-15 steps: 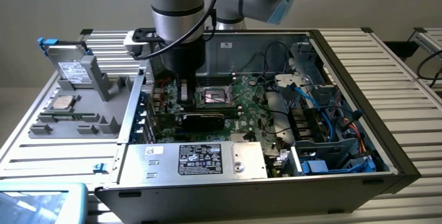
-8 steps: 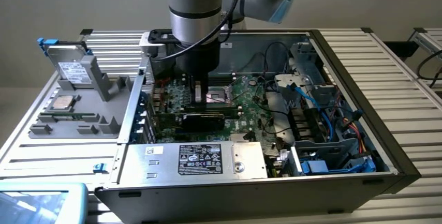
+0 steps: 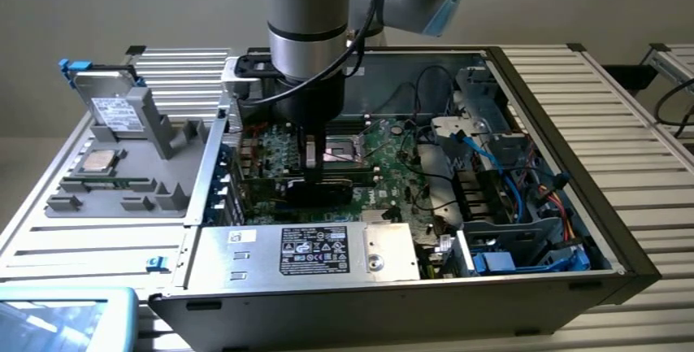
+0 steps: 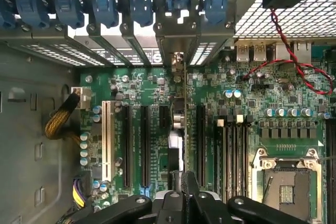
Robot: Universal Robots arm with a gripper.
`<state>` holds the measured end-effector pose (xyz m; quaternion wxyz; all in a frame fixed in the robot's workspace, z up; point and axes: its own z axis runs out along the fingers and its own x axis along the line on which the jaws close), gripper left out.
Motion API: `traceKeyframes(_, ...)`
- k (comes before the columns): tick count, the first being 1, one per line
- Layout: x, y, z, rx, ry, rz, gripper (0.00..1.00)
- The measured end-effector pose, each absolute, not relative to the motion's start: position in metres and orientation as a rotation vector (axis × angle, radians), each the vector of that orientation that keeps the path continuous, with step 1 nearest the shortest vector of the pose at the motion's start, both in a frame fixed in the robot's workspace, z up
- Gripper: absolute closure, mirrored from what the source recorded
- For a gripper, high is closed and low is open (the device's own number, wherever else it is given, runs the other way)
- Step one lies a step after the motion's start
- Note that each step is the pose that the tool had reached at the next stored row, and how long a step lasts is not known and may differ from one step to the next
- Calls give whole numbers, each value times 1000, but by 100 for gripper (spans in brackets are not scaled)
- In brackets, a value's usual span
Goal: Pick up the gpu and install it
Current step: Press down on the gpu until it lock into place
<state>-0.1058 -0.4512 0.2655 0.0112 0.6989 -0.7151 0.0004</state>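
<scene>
1. Closed claw: gripper (image 3: 314, 162) clamped on the upper edge of the gpu (image 3: 317, 188), fingers (image 4: 173, 203) pinching the thin card from both faces.
2. Gpu standing on edge inside the open case (image 3: 564, 76), over the motherboard (image 3: 396, 153), among the expansion slots; cannot tell whether fully seated.
3. Long axis running along the slots, across the exterior view from left to right; bracket end pointing to the exterior view's left, toward the case wall with the blue clips (image 4: 105, 9); opposite end pointing to the exterior view's right.
4. In the wrist view, card seen edge-on as a thin line between black slots, with the white slot (image 4: 108, 140) further off to one side and the memory slots (image 4: 233, 150) on the other.
5. Tight room: neighbouring slots just beside the card on both sides, power supply (image 3: 314, 250) near on the near side, cables and drive bay (image 3: 509, 197) well apart at the exterior view's right. Open space above, case lid off.
6. Red and black twisted wire (image 4: 294, 61) crossing the board near the rear ports, apart from the card.
7. Black-and-white label on the power supply, with small marks and print, not readable. Another label on the drive (image 3: 114, 112) standing in the grey tray (image 3: 119, 197) outside the case, also unreadable.
</scene>
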Motion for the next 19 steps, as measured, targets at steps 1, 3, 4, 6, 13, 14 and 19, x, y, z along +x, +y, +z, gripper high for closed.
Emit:
traceKeyframes(1, -106, -451, 264, 2180, -2230, 1, 88)
traceKeyframes(3, -106, -451, 264, 2180, -2230, -1, 88)
traceKeyframes(4, -106, -451, 264, 2180, -2230, -2, 88)
traceKeyframes(6, -106, -451, 272, 2180, -2231, -2, 88)
traceKeyframes(13, -106, -451, 295, 2181, -2230, -2, 88)
traceKeyframes(14, -106, -451, 295, 2181, -2230, -2, 88)
traceKeyframes(19, -106, -451, 295, 2181, -2230, -2, 88)
